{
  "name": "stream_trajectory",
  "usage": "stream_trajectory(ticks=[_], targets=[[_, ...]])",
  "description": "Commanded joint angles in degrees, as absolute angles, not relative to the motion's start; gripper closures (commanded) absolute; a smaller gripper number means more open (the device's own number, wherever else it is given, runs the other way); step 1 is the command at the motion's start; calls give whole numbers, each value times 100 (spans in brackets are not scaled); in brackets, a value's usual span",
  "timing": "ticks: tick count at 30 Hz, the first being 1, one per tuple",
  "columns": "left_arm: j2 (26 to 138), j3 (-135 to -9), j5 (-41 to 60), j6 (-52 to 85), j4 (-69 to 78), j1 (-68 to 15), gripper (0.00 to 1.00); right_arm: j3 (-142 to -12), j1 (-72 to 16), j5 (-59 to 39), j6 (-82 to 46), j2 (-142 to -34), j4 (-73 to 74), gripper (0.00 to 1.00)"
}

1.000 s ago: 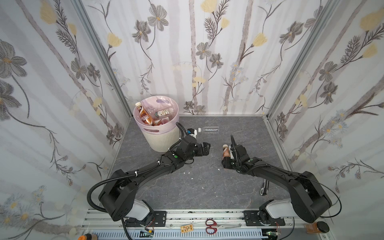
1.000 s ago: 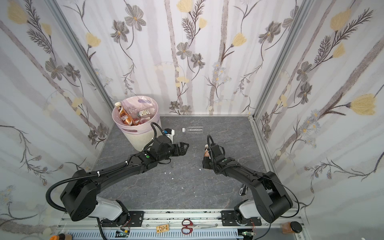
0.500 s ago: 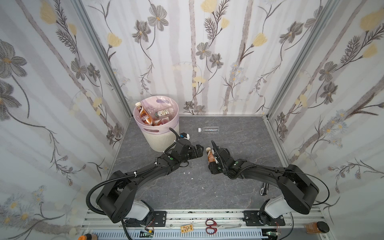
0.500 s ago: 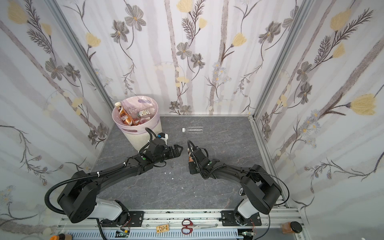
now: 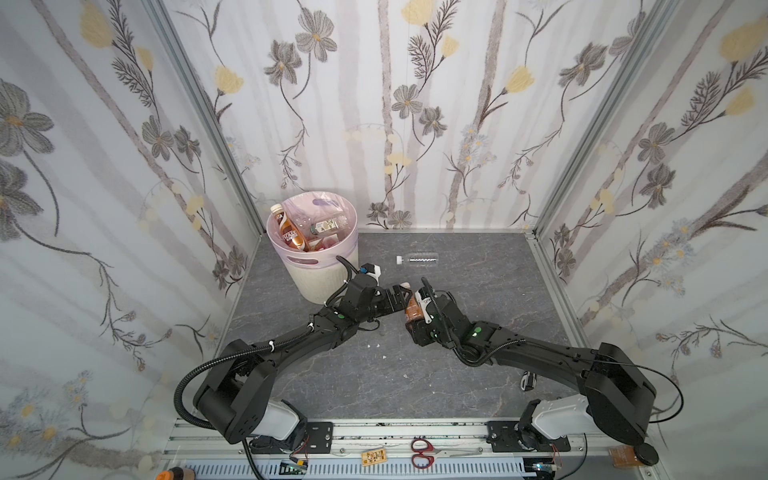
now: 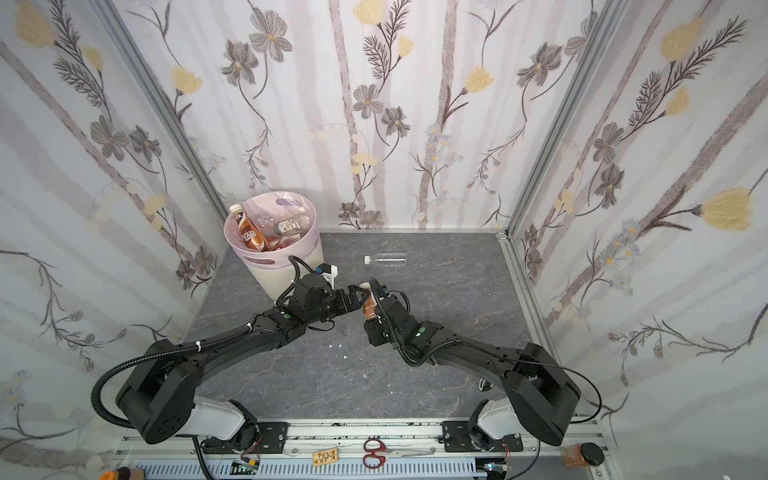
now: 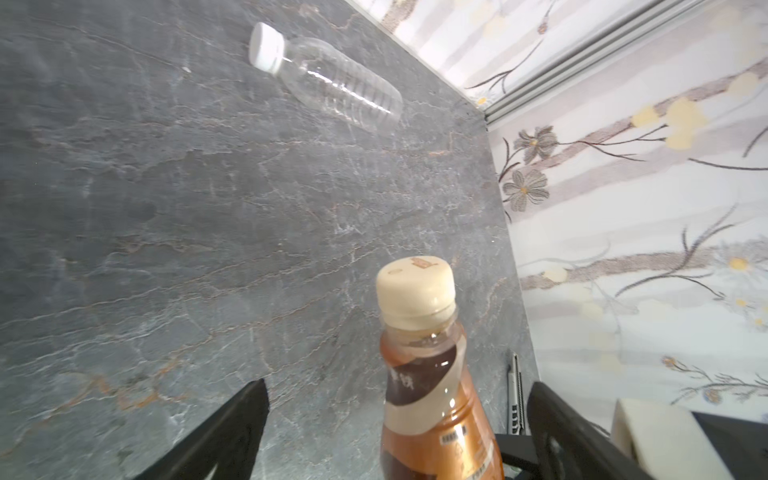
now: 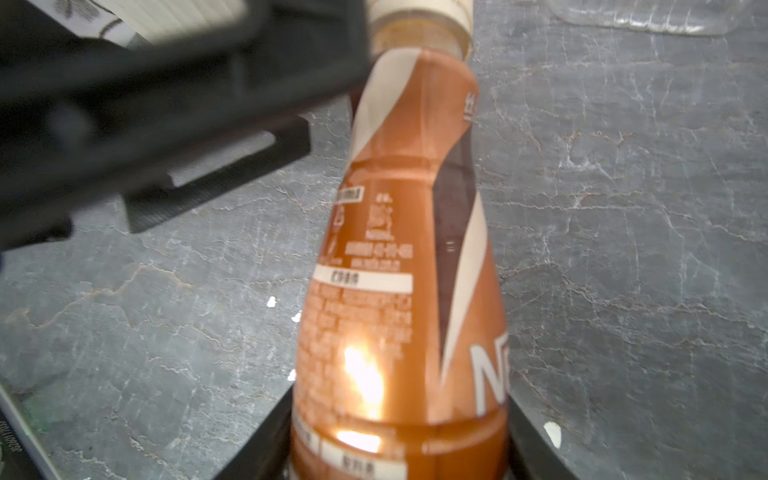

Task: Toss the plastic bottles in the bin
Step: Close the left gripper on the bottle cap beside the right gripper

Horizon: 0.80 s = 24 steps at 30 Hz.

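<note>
Amber bottle (image 8: 399, 270) clamped low on its body by right gripper (image 5: 417, 308); left gripper (image 7: 397, 390) spread wide, jaws straddling its neck. Clear bottle (image 7: 332, 79) lies on counter (image 7: 166, 208).

Mid-bench (image 5: 478, 291) is crowded: the left gripper (image 5: 401, 296) stands spread wide on either side of the neck of the brown bottle (image 5: 411, 311), which the right gripper (image 5: 417, 308) clamps by its lower body, so nothing else could slip between them. Just behind the left gripper the bin (image 5: 309, 284) fills the back left corner, with bottles (image 5: 291, 235) piled up to its rim, and a clear bottle (image 5: 417, 259) lies on its side near the back wall (image 5: 415, 124). The back right stretch and the front middle of the bench lie bare but for a few white specks.
</note>
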<state>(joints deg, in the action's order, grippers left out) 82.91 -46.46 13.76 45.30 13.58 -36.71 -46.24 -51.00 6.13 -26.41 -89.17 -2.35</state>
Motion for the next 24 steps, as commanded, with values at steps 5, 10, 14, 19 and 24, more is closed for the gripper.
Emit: stream_trajectory(ticks=[5, 10, 14, 19, 24], targets=[[8403, -4671, 1620, 4651, 1834, -3664, 6, -4707, -5175, 642, -2509, -8750, 80, 43], [8406, -4716, 1470, 4614, 1876, -3668, 15, -4605, -5229, 531, -2439, -8612, 220, 43], [8446, -4810, 1473, 4627, 1930, -3678, 21, -4502, -5255, 527, -2415, -8526, 310, 42], [8495, -4892, 1483, 4645, 1994, -3682, 33, -4421, -5273, 414, -2391, -8507, 469, 43], [8508, -4914, 1477, 4642, 2046, -3760, 43, -4403, -5280, 466, -2399, -8508, 545, 42]])
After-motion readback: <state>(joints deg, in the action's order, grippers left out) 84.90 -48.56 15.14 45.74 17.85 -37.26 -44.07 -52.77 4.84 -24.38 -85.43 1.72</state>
